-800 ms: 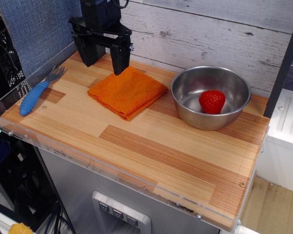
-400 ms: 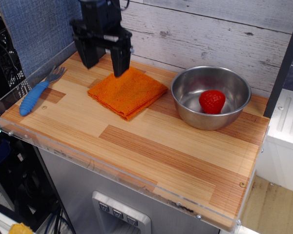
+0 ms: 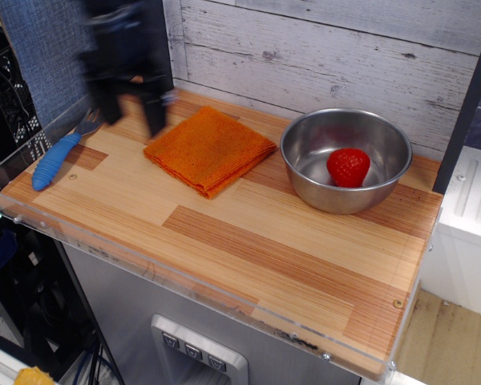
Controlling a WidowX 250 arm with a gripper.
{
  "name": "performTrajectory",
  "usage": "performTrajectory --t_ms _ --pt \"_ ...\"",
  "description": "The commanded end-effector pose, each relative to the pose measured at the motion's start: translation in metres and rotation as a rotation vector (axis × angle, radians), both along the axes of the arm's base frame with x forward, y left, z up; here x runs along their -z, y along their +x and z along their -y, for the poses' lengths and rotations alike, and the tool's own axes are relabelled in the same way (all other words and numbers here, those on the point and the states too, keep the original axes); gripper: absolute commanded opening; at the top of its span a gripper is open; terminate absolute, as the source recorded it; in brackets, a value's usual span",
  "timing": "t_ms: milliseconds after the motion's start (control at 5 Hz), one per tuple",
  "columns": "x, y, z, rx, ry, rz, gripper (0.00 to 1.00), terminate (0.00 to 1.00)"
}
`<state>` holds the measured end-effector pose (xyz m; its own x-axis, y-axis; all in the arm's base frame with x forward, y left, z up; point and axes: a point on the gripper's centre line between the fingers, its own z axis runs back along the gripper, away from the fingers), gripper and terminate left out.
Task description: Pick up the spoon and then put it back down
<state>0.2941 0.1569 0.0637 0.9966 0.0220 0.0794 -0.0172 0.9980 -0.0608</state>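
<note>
The spoon (image 3: 58, 152) has a thick bright-blue ribbed handle and a grey pronged head. It lies on the wooden board (image 3: 248, 241) at the far left, head pointing toward the back. My black gripper (image 3: 130, 120) is motion-blurred above the board's back left. It hangs between the spoon's head and the orange cloth (image 3: 208, 149). Its two fingers stand apart and hold nothing.
A steel bowl (image 3: 346, 160) with a red strawberry (image 3: 349, 167) in it stands at the back right. A grey plank wall runs behind the board. A clear acrylic rim edges the board's left and front sides.
My gripper has moved left, from above the cloth's back corner to near the spoon's head. Spoon, cloth and bowl have not moved.
</note>
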Motion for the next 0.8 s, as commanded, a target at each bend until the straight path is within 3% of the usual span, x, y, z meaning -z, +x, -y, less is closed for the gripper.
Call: performTrajectory --t_ms 0,200,400,600 --pt "-0.003 -0.025 -0.094 -0.136 0.051 0.036 1.00 0.00" --pt "0.009 -0.038 -0.115 -0.173 0.049 0.012 1.00 0.00" --pt "0.020 -0.042 -0.114 -0.172 0.027 -0.015 1.00 0.00" --pt "0.003 -0.037 -0.106 -0.145 0.023 0.024 1.00 0.00"
